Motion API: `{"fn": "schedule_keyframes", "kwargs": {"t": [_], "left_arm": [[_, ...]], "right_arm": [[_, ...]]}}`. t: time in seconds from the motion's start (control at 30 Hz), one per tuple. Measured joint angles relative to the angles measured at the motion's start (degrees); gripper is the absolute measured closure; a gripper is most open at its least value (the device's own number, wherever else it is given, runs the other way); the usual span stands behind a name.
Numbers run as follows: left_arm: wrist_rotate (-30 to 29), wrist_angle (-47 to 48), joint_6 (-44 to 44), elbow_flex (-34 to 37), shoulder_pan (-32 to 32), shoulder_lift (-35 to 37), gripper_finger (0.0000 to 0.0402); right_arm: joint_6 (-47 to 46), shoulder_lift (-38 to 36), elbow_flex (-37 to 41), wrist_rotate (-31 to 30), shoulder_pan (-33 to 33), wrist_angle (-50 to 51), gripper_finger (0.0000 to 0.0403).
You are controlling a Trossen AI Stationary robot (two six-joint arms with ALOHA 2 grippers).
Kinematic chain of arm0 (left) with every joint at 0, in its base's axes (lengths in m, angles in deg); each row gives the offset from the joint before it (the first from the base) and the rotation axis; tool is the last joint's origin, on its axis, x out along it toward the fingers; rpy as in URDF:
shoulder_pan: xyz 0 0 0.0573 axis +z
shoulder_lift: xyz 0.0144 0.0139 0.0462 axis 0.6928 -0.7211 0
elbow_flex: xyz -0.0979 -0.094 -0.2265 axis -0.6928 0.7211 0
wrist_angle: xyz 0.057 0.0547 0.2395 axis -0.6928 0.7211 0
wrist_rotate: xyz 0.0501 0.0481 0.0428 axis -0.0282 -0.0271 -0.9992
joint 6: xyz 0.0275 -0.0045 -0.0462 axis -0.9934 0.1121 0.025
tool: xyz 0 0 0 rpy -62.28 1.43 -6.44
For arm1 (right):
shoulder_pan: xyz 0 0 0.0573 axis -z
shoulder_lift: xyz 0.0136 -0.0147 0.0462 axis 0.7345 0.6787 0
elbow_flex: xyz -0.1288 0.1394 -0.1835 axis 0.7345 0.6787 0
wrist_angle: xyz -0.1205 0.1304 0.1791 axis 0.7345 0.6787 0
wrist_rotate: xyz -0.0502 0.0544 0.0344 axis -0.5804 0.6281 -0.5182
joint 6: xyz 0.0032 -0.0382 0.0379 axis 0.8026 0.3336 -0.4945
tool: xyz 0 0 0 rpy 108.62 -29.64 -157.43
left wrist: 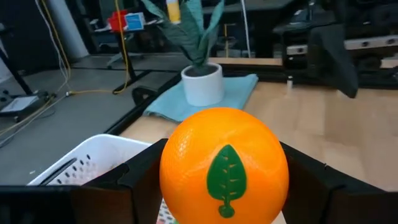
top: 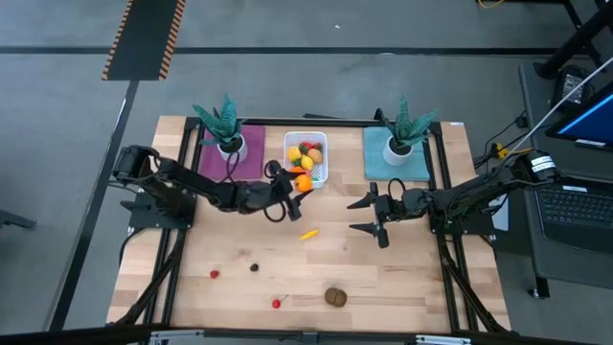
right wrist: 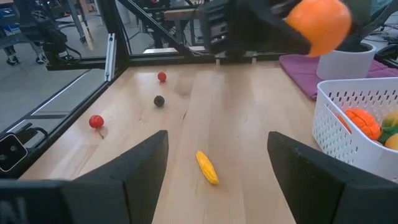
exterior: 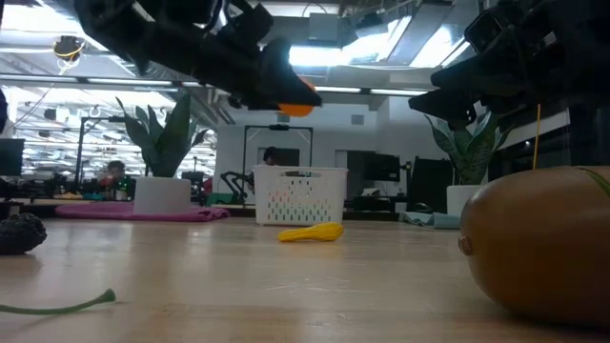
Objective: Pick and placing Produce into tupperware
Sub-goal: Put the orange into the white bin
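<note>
One orange (left wrist: 224, 165) clamped in left gripper (top: 290, 192), held up just at the tub's (top: 319, 146) near rim, table's far edge. Step: carry to drop; next needs moving over tub, then release. Right gripper (top: 369, 215) waits w/ fingers apart, mid-table.

wooden table (top: 402, 268) — tupperware (top: 319, 158), two mats, banana (top: 308, 233), kiwi (top: 335, 296), cherries.

Left arm reached inward, left gripper (top: 299, 188) raised and clamped on a load. Right arm extended inward; right gripper (top: 369, 215) spread wide, holding nothing.
</note>
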Motion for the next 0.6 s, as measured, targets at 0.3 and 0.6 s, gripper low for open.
{"fn": "schedule_keyframes", "kwargs": {"t": [0.3, 0.6], "left_arm": [[6.9, -2.3, -1.5, 0.1, 7.3, 0.0, 0.0162], [10.9, -6.4, -2.7, 0.1, 12.5, 0.0, 0.016]], "right_arm": [[0.3, 0.0, 0.0, 0.0, 0.0, -0.1, 0.0128], [0.5, 0.0, 0.0, -1.9, 0.5, -0.1, 0.0128]]}}
